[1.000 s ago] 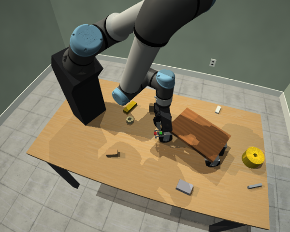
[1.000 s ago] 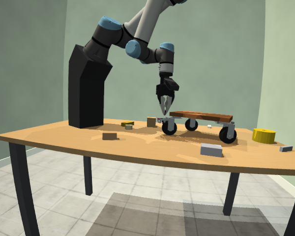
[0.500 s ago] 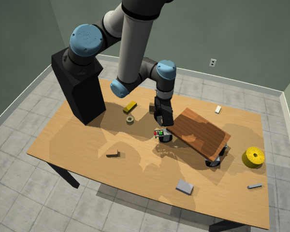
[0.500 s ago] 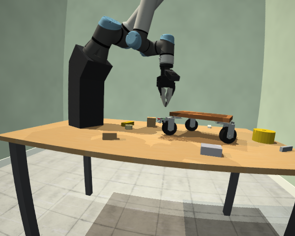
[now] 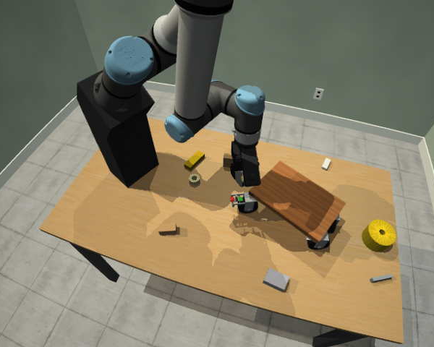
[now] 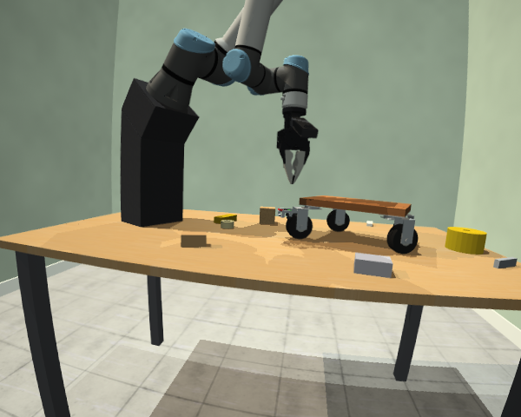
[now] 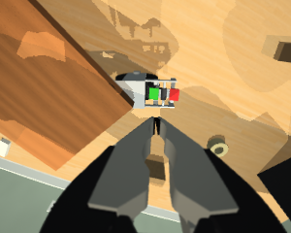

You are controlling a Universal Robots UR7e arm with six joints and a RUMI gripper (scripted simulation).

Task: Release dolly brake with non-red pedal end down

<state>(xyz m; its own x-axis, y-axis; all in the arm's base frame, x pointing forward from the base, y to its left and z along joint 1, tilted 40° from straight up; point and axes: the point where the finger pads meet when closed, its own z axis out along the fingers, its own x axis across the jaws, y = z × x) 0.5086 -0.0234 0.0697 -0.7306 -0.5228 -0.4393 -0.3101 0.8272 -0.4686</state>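
Observation:
The dolly (image 5: pixel 297 199) is a brown wooden board on black casters and stands on the table; it also shows in the side view (image 6: pixel 355 205) and the wrist view (image 7: pixel 48 87). Its near-left caster (image 5: pixel 247 204) carries the brake pedal (image 5: pixel 237 198), with a green end (image 7: pixel 154 92) and a red end (image 7: pixel 174 94). My gripper (image 6: pixel 292 180) is shut and empty. It hangs above the pedal, well clear of it, with the fingertips (image 7: pixel 156 127) pointing down just beside the pedal. All the wheels (image 6: pixel 299 227) rest on the table.
On the table lie a yellow block (image 5: pixel 194 159), a small ring (image 5: pixel 194 178), a brown block (image 5: pixel 168 229), a tan cube (image 6: pixel 267 215), a grey slab (image 5: pixel 275 279), a yellow disc (image 5: pixel 378 234), a grey bar (image 5: pixel 380 277) and a white piece (image 5: pixel 325 163). The black robot base (image 5: pixel 116 138) stands at the back left.

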